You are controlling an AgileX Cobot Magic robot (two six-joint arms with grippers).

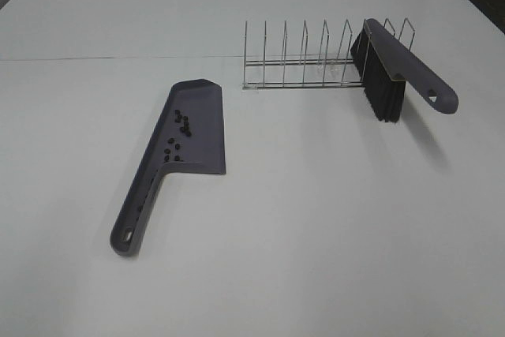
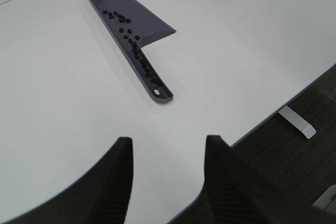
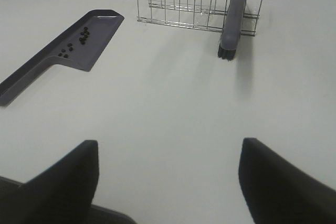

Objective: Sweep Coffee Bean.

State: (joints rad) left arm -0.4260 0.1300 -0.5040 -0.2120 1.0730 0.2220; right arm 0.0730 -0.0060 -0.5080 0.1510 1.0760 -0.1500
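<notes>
On the white table [image 1: 316,226] a wire rack [image 1: 316,57] stood at the back, with a purple brush [image 1: 394,61] propped in its right end, bristles down. Left of the rack lay a purple dustpan [image 1: 185,144], its handle pointing toward the front edge. The coffee beans [image 1: 180,128] lay inside the pan, some strung along the handle channel. Both grippers hovered over bare table, well apart from everything: the left gripper [image 2: 168,182] with jaws apart, the right gripper [image 3: 168,182] spread wide.
</notes>
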